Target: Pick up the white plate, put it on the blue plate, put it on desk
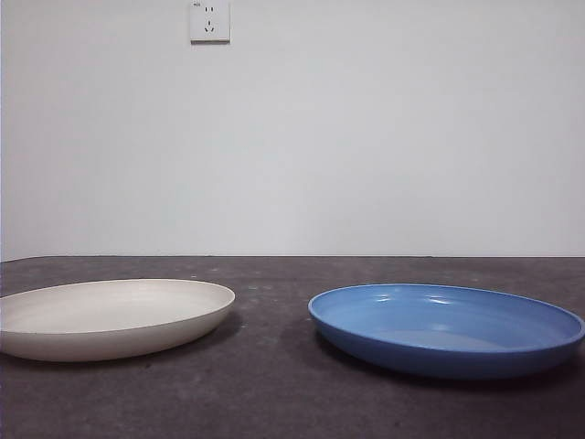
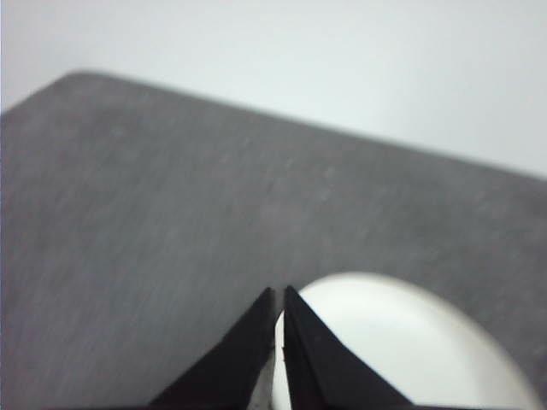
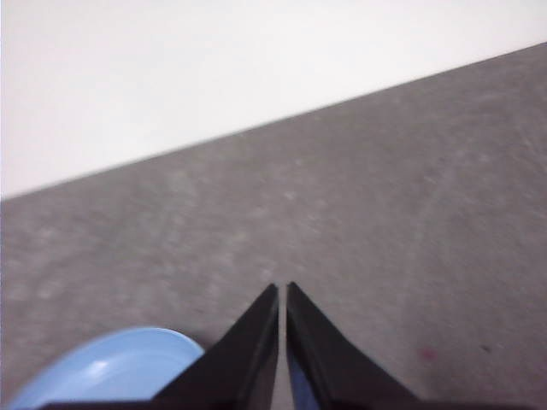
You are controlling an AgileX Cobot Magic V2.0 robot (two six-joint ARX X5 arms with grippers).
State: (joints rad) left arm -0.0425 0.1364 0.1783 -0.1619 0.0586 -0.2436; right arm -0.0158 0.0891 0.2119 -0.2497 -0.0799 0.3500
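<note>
Two shallow round plates sat apart on the dark mottled desk [image 1: 274,384] before a pale wall. The white plate [image 1: 110,317] lay flat on the desk to the left of the blue plate [image 1: 448,329], with a bare strip of desk between them. A wall socket [image 1: 209,20] was fixed high on the wall, above the white plate. Neither arm reached into the front view. The left gripper [image 2: 280,295] hung above the white plate's edge, jaws pressed together, grasping nothing. The right gripper [image 3: 282,290] hung near the blue plate's rim, jaws likewise together and empty.
</note>
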